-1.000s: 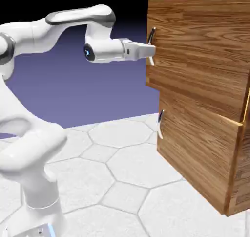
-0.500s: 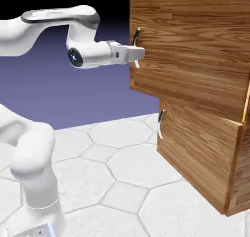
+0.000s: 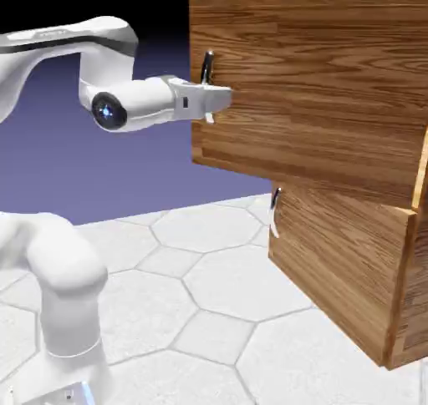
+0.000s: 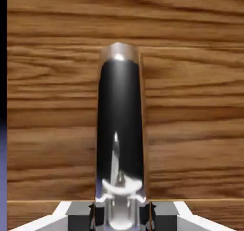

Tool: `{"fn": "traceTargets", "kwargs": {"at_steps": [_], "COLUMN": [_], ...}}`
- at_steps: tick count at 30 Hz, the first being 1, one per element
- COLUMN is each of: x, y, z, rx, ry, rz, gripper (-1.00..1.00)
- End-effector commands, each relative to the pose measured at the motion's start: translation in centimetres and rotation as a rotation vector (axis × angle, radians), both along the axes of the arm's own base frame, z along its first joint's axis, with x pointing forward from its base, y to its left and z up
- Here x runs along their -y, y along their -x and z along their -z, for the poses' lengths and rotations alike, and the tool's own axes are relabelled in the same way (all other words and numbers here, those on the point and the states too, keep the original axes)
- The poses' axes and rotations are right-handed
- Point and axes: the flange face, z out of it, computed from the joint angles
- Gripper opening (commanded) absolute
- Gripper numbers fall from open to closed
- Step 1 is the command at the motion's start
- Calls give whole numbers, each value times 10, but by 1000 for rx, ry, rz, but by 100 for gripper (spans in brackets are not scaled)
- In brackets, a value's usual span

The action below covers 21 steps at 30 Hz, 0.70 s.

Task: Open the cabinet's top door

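At the exterior view's far left, the white arm (image 3: 63, 270) rises from its base at the lower corner, its upper section reaching across toward the cabinet. To its right, the hand (image 3: 138, 104) lies nearly level, and the jaws (image 3: 219, 100) are pinching the top door's handle (image 3: 207, 68); in the hand view, the glossy curved metal runs down between the two fingertips, upright against the wood grain. The handle sits near the left edge of the top door (image 3: 309, 94), the upper wood-grain panel. That door stands open, its handle edge swung out to the left, well past the lower panel. Beneath it, the lower door (image 3: 334, 253) is seen with its own small curved handle (image 3: 274, 212) at its left edge. Furthest right, the cabinet (image 3: 411, 311) stands on the pale tiled floor (image 3: 209, 336), its side partly cut off by the frame.
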Motion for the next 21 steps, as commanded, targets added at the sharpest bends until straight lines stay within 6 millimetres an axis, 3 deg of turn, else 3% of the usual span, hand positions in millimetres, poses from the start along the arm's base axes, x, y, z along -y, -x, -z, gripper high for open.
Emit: {"fn": "traceTargets", "kwargs": {"at_steps": [1,11,21], "x": [4,49,122], "y": [3,33,67], "z": [0,0,0], "rx": [-1,-1,-1], "ry": [0,0,0], "rz": [-10,-124,-294], "gripper": [-100,-100,-100]}}
